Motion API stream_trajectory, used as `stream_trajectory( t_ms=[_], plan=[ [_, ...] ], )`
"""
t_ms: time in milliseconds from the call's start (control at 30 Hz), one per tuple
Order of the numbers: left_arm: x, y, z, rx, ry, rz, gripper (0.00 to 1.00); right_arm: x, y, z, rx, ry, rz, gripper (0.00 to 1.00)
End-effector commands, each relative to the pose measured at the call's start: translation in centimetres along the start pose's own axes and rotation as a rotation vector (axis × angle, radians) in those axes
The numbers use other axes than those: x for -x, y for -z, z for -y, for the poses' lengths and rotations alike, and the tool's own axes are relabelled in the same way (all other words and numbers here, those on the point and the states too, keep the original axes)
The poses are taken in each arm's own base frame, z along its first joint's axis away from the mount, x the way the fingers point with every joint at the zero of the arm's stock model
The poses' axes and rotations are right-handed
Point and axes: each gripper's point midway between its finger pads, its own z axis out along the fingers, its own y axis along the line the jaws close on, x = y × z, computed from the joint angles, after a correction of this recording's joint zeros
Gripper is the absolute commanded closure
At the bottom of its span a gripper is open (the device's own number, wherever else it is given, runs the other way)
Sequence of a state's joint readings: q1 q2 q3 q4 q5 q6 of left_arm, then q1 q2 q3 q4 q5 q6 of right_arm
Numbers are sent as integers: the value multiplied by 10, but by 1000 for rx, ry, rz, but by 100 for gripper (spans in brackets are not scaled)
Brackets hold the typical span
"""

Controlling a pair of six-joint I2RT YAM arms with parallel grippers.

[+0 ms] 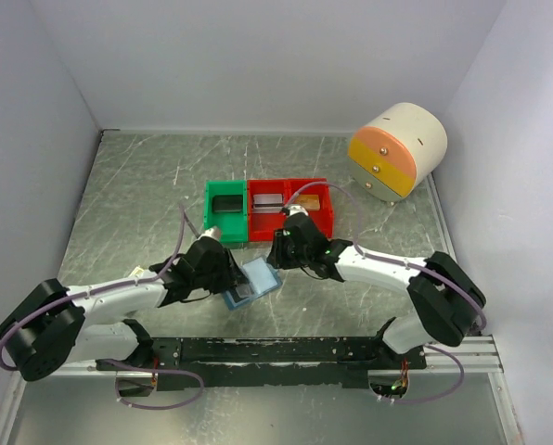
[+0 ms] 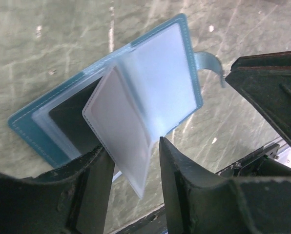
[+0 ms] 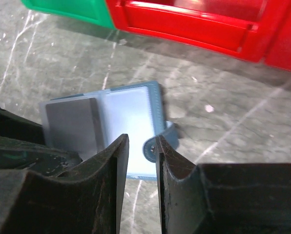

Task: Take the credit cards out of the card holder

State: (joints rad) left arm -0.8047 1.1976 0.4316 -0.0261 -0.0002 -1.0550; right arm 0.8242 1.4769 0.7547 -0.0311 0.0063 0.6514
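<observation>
The card holder (image 1: 260,276) lies open on the table between both grippers, light blue inside with clear sleeves. A dark grey credit card (image 3: 72,124) sits in its left pocket, also seen in the left wrist view (image 2: 71,122). One clear sleeve leaf (image 2: 121,131) stands up, its lower corner hanging between the fingers of my left gripper (image 2: 133,148). The jaws stand apart and do not clamp the leaf. My right gripper (image 3: 140,141) hovers over the holder's right half with a narrow gap and nothing in it. The snap tab (image 3: 150,147) lies just beyond its tips.
A green bin (image 1: 225,211) and two red bins (image 1: 290,209) stand in a row just behind the holder. A rounded cream drawer box with an orange and yellow front (image 1: 397,148) sits at the back right. A black rail (image 1: 304,350) runs along the near edge.
</observation>
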Motion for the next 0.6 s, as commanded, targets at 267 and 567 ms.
stream_trajectory(
  t_ms=[267,567],
  plan=[
    [14,-15,58,-97,-96,-24,33,9,19,32,-68,-57,69,70],
    [14,0,71,-85,-180,-16,18,16,28,22,-9,-51,91,64]
  ],
)
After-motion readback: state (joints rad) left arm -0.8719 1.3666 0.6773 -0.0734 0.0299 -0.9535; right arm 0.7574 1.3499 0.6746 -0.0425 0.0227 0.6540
